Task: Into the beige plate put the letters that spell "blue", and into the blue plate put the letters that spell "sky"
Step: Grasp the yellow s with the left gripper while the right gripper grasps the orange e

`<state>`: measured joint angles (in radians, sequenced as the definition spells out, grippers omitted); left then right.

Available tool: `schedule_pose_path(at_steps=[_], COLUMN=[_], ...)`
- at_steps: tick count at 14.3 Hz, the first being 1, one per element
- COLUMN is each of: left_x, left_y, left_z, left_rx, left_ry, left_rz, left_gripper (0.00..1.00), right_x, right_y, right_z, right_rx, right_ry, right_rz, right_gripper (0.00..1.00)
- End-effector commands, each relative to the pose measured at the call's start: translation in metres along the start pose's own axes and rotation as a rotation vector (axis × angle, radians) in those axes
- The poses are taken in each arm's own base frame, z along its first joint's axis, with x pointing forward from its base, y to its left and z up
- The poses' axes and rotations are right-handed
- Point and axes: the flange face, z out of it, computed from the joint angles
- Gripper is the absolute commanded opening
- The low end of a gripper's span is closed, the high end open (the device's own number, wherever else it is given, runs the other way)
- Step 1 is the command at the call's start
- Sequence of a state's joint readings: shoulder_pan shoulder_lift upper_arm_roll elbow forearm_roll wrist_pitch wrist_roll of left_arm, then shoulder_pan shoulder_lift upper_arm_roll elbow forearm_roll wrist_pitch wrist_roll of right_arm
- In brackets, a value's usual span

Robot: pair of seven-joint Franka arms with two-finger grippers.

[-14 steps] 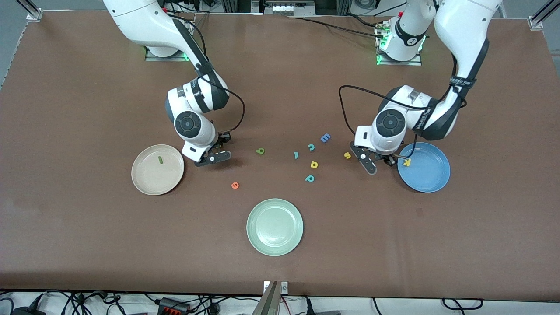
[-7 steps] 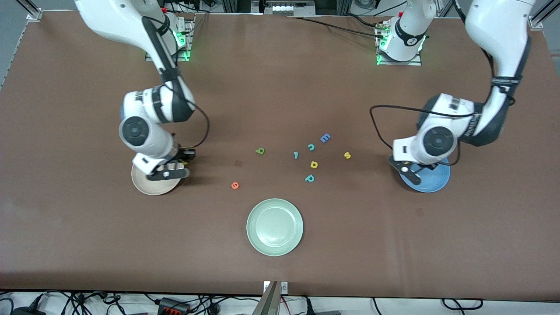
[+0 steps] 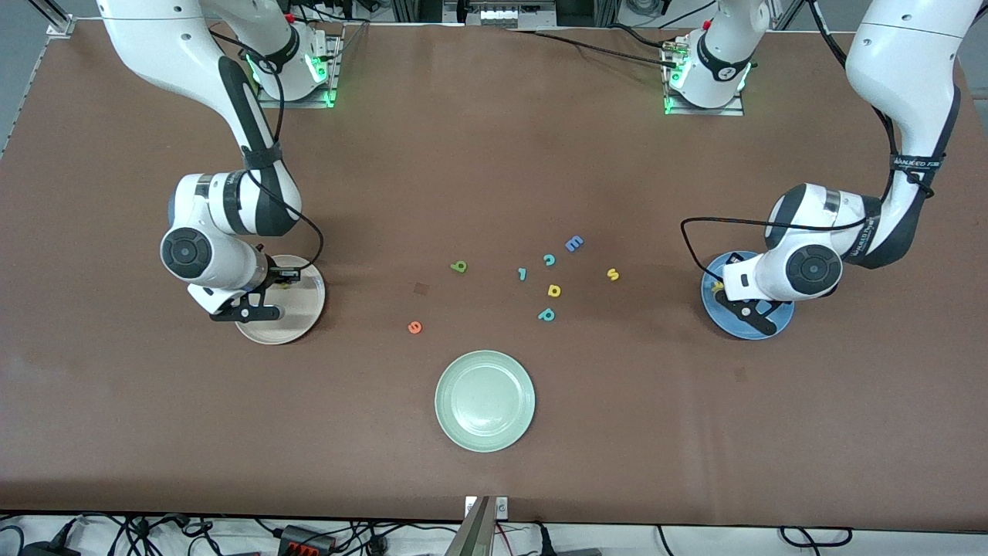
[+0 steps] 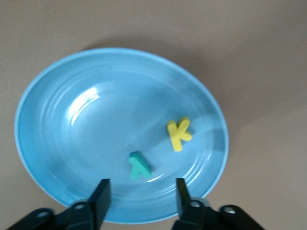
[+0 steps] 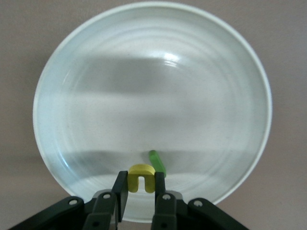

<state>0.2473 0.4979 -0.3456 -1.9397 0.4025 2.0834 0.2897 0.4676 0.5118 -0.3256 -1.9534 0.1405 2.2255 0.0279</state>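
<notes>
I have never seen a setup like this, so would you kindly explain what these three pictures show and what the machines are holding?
Two robot arms work at a brown table. The wide picture looks down from across the table; the other two come from a camera on each arm's wrist.

The right tool hangs over the beige plate, shut on the yellow "u"; the dark green "l" already lies in that plate.

The left tool hangs open over the blue plate, where the yellow "k" and the teal "y" lie.

Between the plates lie loose letters, among them the green "b", the orange "e" and the yellow "s". Nearer the camera stands a pale green plate.
</notes>
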Motion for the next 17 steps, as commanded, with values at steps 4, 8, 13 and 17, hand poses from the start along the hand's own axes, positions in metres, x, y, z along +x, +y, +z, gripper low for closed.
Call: schedule_pose_path(at_steps=[4, 8, 13, 17], left_x=[0.028, 0.061, 0.090, 0.106], left_y=[0.081, 0.144, 0.179, 0.204], left_z=[-0.036, -0.034, -0.027, -0.014], left_rx=[0.012, -0.041, -0.135, -0.223], left_ry=[0.015, 0.052, 0.115, 0.148], left_rz=[-0.235, -0.539, -0.910, -1.128], left_gripper=[1.00, 1.00, 1.00, 1.00], right_x=[0.005, 0.013, 0.044, 0.052], right_y=[-0.013, -0.023, -0.084, -0.157], right_z=[0.001, -0.026, -0.083, -0.079], right_rx=[0.011, 0.028, 0.058, 0.034], right_ry=[0.032, 0.087, 0.220, 0.258], right_rz=[-0.003, -0.002, -0.062, -0.141], right_gripper=[0.42, 1.00, 1.00, 1.00])
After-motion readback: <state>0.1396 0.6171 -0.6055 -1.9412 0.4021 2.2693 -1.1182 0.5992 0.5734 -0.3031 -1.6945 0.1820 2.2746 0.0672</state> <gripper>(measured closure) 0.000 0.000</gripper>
